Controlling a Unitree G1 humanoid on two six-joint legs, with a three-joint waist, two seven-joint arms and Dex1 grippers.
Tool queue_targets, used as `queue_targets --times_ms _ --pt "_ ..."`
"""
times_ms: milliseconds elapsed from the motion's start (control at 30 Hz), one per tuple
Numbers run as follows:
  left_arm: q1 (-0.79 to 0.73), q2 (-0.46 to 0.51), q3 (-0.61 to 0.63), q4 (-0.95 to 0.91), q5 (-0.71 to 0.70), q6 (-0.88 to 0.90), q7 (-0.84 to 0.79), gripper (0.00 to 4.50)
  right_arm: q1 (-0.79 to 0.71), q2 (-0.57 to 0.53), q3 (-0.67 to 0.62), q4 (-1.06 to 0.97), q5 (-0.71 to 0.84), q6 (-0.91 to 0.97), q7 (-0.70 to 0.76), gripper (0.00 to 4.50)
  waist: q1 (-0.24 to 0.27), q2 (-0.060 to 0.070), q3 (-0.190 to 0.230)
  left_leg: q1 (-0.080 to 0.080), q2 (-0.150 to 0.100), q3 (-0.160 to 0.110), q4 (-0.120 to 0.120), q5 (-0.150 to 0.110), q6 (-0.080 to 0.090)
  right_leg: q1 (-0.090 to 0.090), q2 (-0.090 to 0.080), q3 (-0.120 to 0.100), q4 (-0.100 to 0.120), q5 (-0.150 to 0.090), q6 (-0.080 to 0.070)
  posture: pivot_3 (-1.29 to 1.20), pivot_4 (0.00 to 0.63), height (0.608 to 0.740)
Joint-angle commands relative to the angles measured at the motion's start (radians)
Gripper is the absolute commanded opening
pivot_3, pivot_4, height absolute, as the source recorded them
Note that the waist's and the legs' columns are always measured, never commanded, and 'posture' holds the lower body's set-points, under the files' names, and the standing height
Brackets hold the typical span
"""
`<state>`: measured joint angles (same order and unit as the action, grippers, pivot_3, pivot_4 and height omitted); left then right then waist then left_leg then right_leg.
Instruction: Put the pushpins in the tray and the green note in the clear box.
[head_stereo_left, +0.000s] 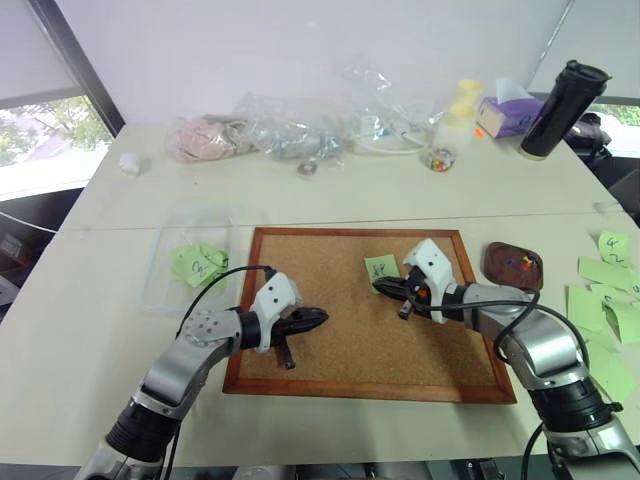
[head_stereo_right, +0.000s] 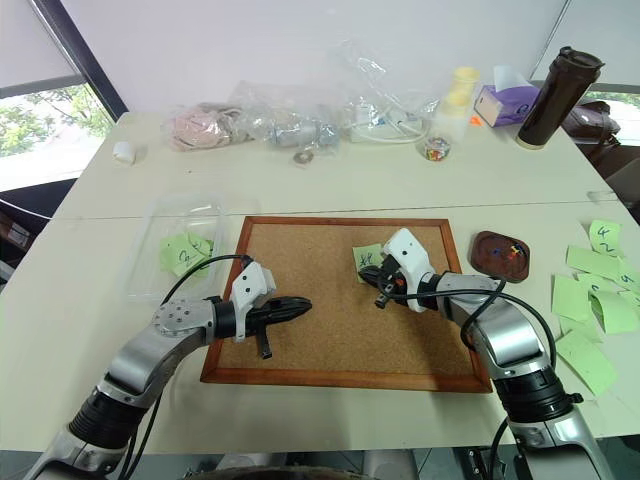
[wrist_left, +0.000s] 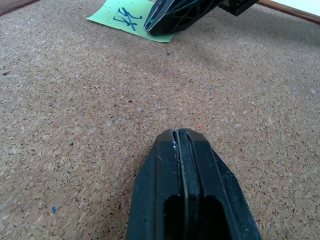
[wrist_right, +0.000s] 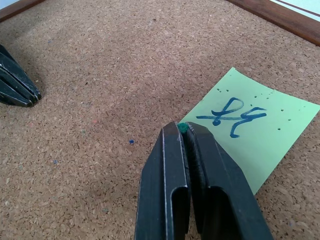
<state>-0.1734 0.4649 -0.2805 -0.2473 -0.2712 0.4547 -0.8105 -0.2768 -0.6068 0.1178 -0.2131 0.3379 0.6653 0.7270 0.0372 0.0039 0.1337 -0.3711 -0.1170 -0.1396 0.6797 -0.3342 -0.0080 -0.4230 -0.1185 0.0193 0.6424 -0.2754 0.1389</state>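
Pushpins partly done: several sit in tray, right of centre frame. Right gripper is clamped on a green pushpin at green note, mid-frame on cork board. Note not yet in clear box, centre-left. Left gripper closed, empty.

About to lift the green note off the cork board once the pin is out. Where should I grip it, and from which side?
Grip the green note by a free edge or corner, coming in low along the cork board. It lies flat, so a top-down pinch likely finds nothing. The right gripper is shut on a green pushpin at its near corner; that corner may lift first.
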Motion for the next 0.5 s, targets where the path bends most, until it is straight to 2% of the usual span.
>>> queue_targets --times_ms 33,267,500 --pt "0.020 0.016 -0.018 0.020 0.017 0.046 0.004 0.00 -0.034 -0.002 -0.040 -0.079 0.035 0.014 0.009 0.10 0.000 0.000 0.000 0.000 0.000 0.000 0.000 0.000 0.000 0.000 0.000 0.000 0.000 0.000 0.000 0.00 0.150 0.740" --pt "0.019 0.019 -0.017 0.012 0.010 0.063 0.003 0.00 -0.070 -0.072 -0.107 -0.226 0.118 0.095 0.055 0.10 0.001 0.000 0.000 -0.001 0.000 0.000 0.000 0.000 0.000 -0.001 0.000 0.000 0.000 0.000 0.000 0.00 0.150 0.740" --pt "-0.014 0.017 0.008 0.042 0.009 0.038 -0.001 0.00 -0.080 -0.149 -0.091 -0.319 0.152 0.111 0.119 0.10 0.002 0.000 0.001 -0.001 0.000 0.000 0.000 0.000 0.000 -0.001 0.000 0.000 0.000 0.000 0.000 0.00 0.150 0.740"
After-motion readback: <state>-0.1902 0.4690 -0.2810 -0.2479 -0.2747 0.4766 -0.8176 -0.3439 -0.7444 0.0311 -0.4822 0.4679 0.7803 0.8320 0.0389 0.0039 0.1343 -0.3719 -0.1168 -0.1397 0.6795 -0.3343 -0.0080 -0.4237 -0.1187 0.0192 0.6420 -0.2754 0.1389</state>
